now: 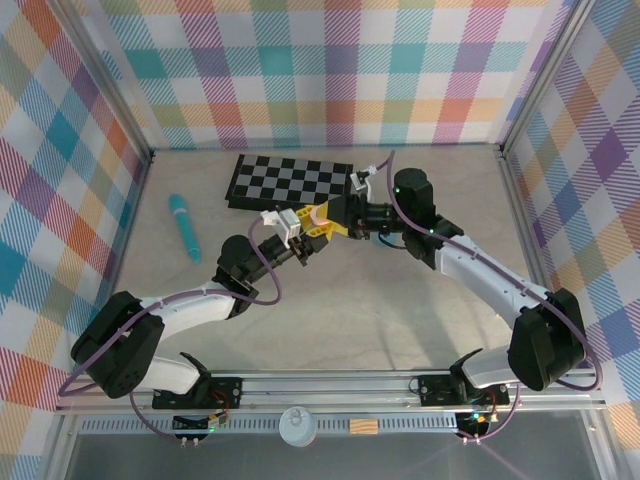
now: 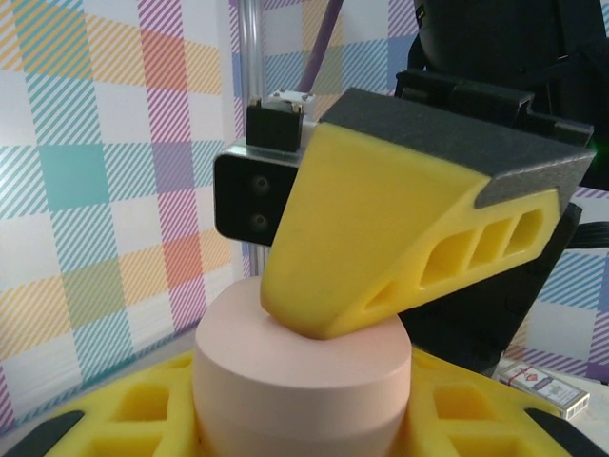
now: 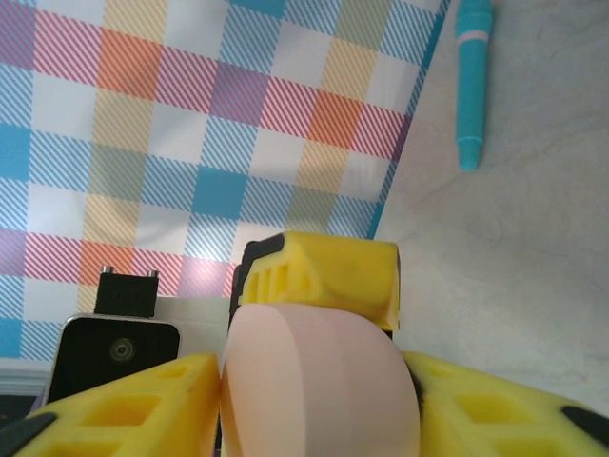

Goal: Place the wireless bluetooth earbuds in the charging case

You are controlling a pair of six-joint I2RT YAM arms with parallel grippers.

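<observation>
Pale pink plastic, the case (image 2: 304,381) hangs above the table (image 1: 420,310) mid-scene, where both arms meet; the left gripper (image 2: 304,428) pinches its lower body between yellow fingers; the right gripper (image 3: 314,409) brackets it, one finger resting on the lid, but I cannot tell whether that hold is firm or merely touching. The case looks light, stiff, smooth and rounded, so likely to slip or twist; best held across its broad curved sides, below the seam, leaving the lid free. Earbuds would be tiny, light and slick, wanting a gentle pinch on the body. The seam looks closed, so whether any earbud sits inside is hidden; the hinge side is hard to make out; a teal stick (image 3: 472,81) lies well apart.
</observation>
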